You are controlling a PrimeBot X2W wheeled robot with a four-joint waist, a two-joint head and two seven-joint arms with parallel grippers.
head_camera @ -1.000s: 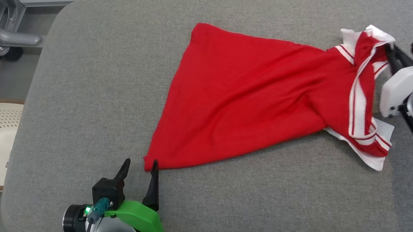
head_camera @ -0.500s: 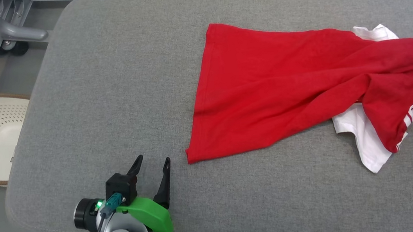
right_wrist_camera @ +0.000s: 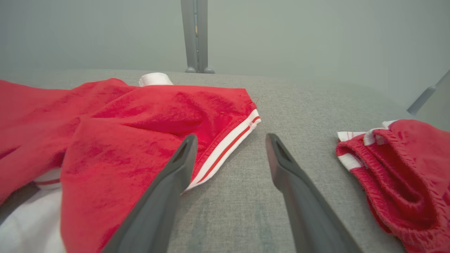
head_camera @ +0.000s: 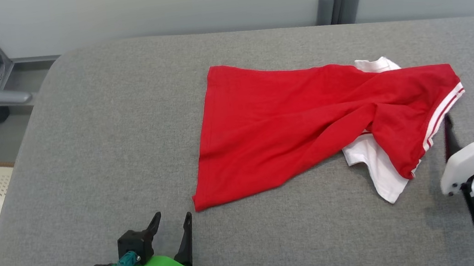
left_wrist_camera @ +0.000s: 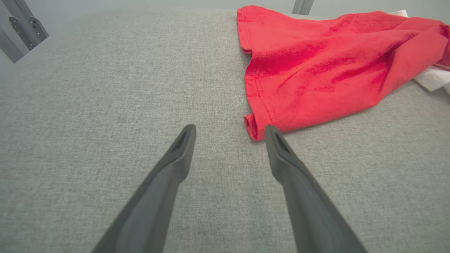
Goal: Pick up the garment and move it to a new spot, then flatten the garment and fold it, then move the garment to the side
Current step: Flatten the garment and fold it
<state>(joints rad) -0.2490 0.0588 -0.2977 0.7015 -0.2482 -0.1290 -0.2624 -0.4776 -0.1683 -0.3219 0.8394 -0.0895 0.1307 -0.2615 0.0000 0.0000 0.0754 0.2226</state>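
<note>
I see the shirt lying rumpled on the pad, right of its middle, with the hem toward my left and the striped sleeve edge toward my right. My left gripper sits just beside the near hem corner, jaws spread over bare pad. My right gripper is just beside the striped edge, jaws spread too. The pad's left half gives wide room; another red piece crowds the right.

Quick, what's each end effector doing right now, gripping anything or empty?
Left end effector: open, holding nothing, near the red garment corner.
Right end effector: open, holding nothing, beside the garment's striped edge.
</note>
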